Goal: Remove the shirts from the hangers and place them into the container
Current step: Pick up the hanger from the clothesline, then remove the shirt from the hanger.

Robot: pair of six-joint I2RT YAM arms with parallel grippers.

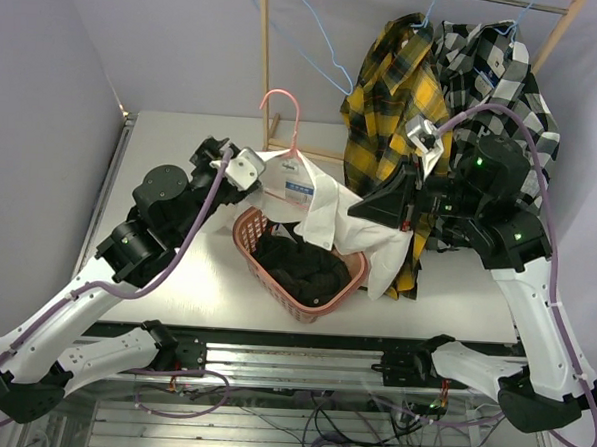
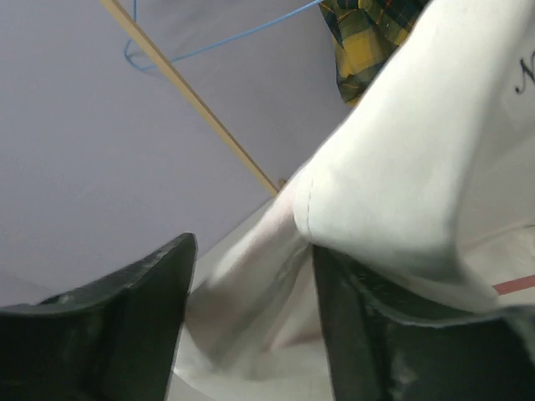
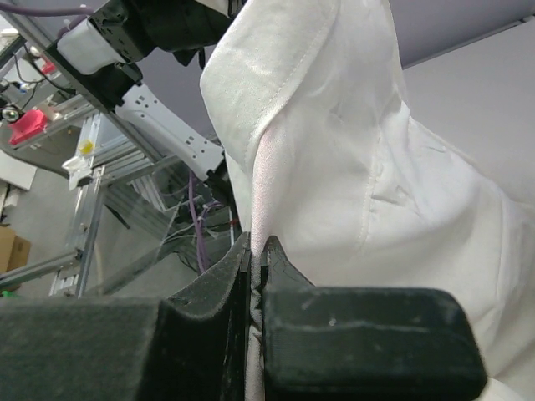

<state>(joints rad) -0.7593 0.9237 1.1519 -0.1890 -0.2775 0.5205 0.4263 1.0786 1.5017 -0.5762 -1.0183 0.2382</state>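
Right gripper is clamped on the white shirt over the basket's far rim, left gripper gaping beside its shoulder (pink hanger not yet out), so next: slide that hanger free.

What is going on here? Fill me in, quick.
The right gripper is shut on the white shirt, which sits on the pink hanger and drapes over the far rim of the basket. The left gripper is open around a fold of that shirt. A dark shirt lies in the basket. The plaid shirt and the checked shirt hang on the rack.
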